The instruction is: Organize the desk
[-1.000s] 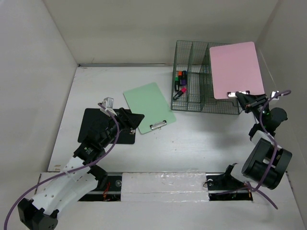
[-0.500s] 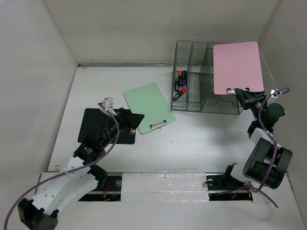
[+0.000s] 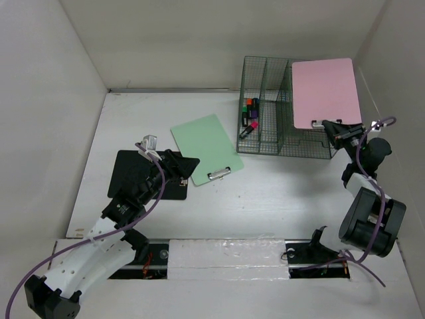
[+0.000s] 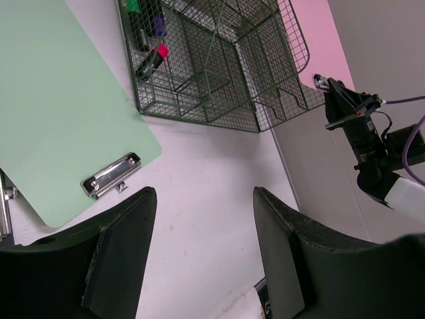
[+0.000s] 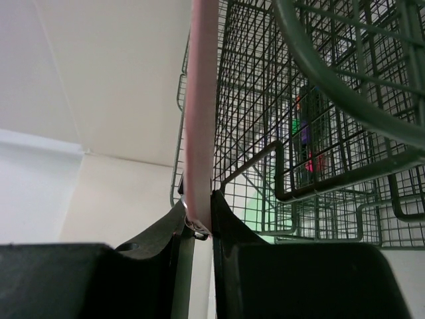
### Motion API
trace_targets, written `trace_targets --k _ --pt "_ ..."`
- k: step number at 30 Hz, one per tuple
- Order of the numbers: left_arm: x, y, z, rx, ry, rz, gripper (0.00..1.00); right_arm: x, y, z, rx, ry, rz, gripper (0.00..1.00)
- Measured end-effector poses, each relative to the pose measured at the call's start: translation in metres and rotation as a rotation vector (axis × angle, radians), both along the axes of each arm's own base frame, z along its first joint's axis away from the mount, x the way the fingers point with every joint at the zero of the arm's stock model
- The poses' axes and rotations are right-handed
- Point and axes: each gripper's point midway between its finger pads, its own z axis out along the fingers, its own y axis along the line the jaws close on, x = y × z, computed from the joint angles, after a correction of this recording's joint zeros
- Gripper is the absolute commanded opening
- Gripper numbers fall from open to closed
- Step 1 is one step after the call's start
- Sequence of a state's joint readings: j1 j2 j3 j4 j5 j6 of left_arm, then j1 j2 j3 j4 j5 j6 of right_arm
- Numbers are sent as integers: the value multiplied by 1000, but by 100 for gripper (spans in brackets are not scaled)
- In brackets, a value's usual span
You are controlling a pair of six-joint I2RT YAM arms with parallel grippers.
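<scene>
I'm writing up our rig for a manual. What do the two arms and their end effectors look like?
The left arm has a white lower link dotted with holes and black upper joints. The right arm is mostly black, with bulky round joints and a white section. A purple cable runs along each. The left end effector and right end effector each have two broad black fingers.

Pink clipboard [image 3: 327, 90] in right hand [image 3: 330, 126]

White desk [image 3: 279, 193] walled on three sides, green clipboard [image 3: 206, 147] flat near the middle, clip toward the near edge, black board [image 3: 129, 174] just left of it, green wire rack [image 3: 275, 143] at the back, right of centre.
</scene>
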State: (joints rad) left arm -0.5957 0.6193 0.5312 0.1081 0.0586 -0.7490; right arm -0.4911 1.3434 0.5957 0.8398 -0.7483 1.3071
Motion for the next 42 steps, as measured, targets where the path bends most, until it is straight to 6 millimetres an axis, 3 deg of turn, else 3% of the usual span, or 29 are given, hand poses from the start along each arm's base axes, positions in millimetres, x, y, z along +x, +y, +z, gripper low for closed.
trace_targets --k 11,20,23,28,37,40,41,42 --pt "0 1 0 0 -2 4 56 3 0 -5 -54 23 10 34" --pt "0 1 2 -5 -7 6 56 -4 -3 -18 -105 77 9 74" --pt "0 2 3 -6 -10 7 56 -13 -6 -14 -153 84 -14 87" --pt "-1 2 4 -7 -12 8 57 -28 -10 0 -268 83 -69 100" --pt "2 1 -2 5 4 11 57 -66 -9 6 -472 108 -152 99" --pt "7 -3 -15 32 43 9 56 -83 -4 9 -554 106 -168 83" --pt "9 -4 -21 47 58 8 56 -86 0 8 -577 107 -163 58" --pt "11 -6 -29 65 80 3 56 -89 5 7 -602 102 -146 45"
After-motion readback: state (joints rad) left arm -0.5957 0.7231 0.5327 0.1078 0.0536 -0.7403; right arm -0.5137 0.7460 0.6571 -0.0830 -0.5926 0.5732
